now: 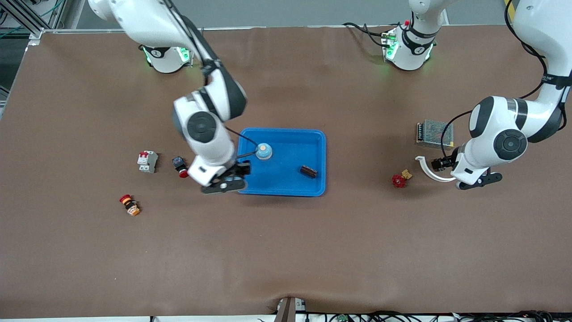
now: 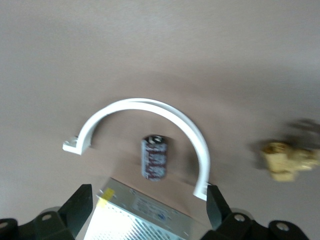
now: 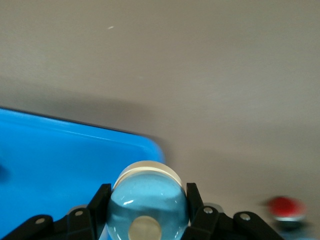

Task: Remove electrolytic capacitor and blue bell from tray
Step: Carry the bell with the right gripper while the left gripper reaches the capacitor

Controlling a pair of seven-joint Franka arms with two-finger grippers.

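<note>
Front view, tray (image 1: 286, 185): I see 1 shallow bright blue plastic rectangle with rounded corners and a raised rim, mid-worktop.
Front view, blue bell (image 1: 263, 151): pale blue dome on a light base, seen over the tray's end nearest the right arm.
Front view, dark block (image 1: 309, 171): 1 small brown ribbed piece lying in the tray, toward the left arm's end.
Front view, right gripper (image 1: 223, 184): over the tray's rim at the right arm's end.
Front view, left gripper (image 1: 478, 180): low over the bare worktop, well apart from the tray, near a white curved clamp (image 1: 431, 172), a red-handled brass valve (image 1: 400, 180) and a metal mesh power supply (image 1: 435, 133).
Front view, other stock: a white breaker (image 1: 147, 161), a black-and-red button (image 1: 179, 165) and a red-and-orange button (image 1: 129, 205) toward the right arm's end.

Left wrist view, electrolytic capacitor (image 2: 155, 157): 1 dark printed cylinder lying on its side on the worktop inside the clamp's arc; I judge it already out of the tray.
Left wrist view, fingers (image 2: 80, 207): spread wide, holding nothing, the capacitor lying free between them, apparently just set down.

Right wrist view, fingers (image 3: 100, 200): pinching the glossy bell by its round sides, at the tray's corner; I judge it is being carried out.
</note>
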